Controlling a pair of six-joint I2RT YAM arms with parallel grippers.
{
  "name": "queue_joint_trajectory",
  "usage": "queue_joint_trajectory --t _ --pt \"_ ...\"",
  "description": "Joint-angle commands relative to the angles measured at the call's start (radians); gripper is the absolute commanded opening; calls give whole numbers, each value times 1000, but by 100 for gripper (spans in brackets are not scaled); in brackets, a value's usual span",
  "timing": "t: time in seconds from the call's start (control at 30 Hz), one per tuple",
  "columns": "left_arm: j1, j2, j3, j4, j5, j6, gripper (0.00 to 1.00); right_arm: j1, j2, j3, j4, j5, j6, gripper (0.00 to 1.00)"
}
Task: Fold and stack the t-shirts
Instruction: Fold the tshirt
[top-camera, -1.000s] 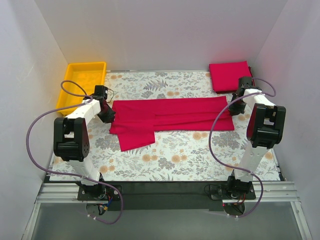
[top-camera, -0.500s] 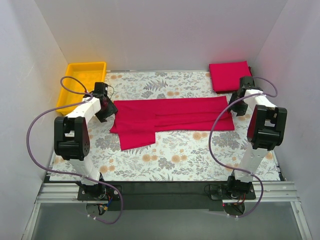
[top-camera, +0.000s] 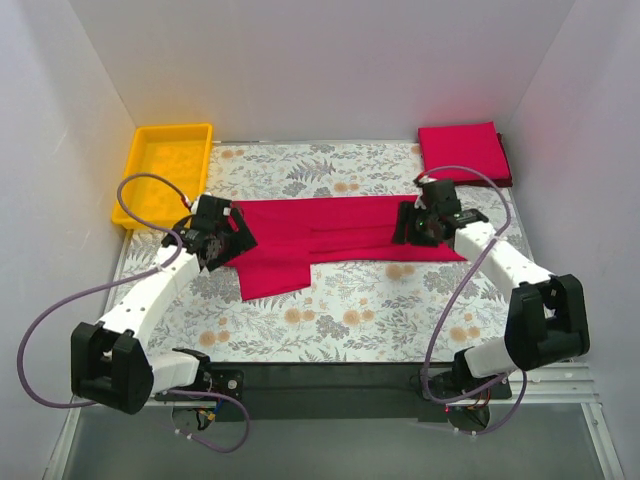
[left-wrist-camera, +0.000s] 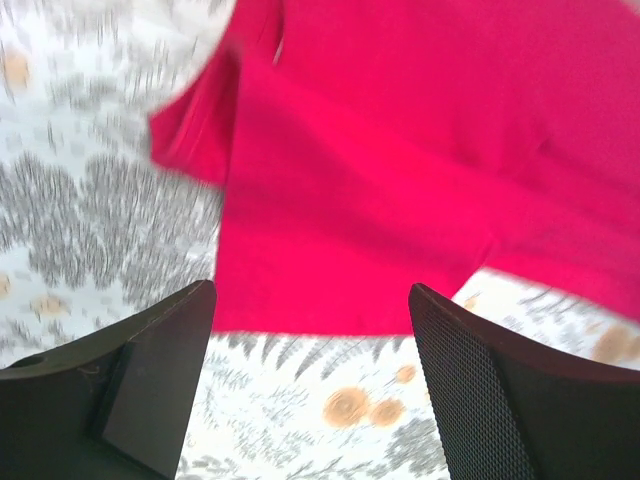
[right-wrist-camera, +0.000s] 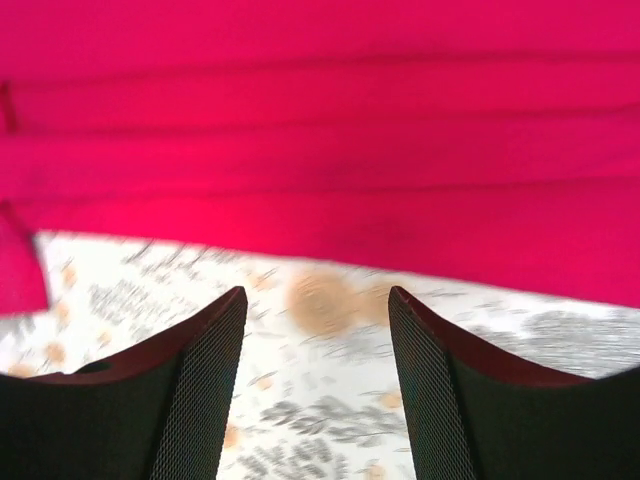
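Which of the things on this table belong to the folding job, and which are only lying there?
Belong to the job:
- spread shirt, lying partly folded in the middle
- folded shirt, at the far right corner

Just lying about:
- yellow tray, at the far left corner
- floral mat, under the spread shirt

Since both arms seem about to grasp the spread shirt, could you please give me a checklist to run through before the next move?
1. Left gripper open: ok.
2. Right gripper open: ok.
3. Neither gripper holds cloth: ok.
4. Spread t-shirt folded into an even strip: not ok, its near-left end juts out.
5. Folded t-shirt lies in far right corner: ok.
6. Fingertip height above cloth: cannot tell.
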Motion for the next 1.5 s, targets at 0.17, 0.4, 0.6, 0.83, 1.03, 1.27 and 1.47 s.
queue_joint_trajectory --t 0.17,0.4,0.6,0.83,1.03,1.27,1.47 --pt "-44 -141 -308 39 65 -120 72 374 -42 -199 316 -128 203 64" --pt "-59 -68 -362 84 77 -152 61 569 144 -112 430 -56 294 61" --pt "-65 -43 -399 120 91 -160 54 651 276 -33 459 -12 320 61" --pt "-71 9 -412 142 88 -160 51 688 359 20 456 73 329 61" --pt "-78 29 -417 151 95 -158 46 699 406 39 441 90 347 59" --pt "-82 22 -423 153 103 -161 20 714 443 57 403 91 361 39" --pt "-84 17 -394 146 99 -157 0 712 428 68 386 114 349 10"
